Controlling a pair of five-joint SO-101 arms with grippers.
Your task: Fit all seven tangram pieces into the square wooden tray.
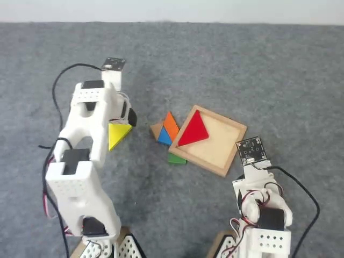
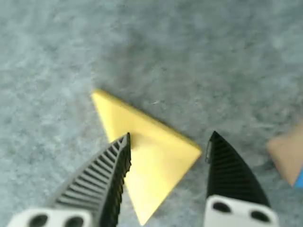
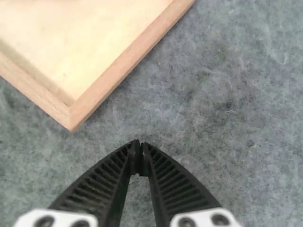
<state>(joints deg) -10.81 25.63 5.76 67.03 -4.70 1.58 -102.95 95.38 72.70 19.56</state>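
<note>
Four loose pieces (image 1: 167, 134) beside tray (image 1: 221, 144)

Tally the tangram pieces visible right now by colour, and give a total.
yellow triangle: 1
red triangle: 1
orange parallelogram: 1
blue piece: 1
green piece: 1
tan piece: 1
Total: 6 visible

light: bright, diffuse | shadows: soft, faint on grey mat (image 1: 269, 64)
</note>
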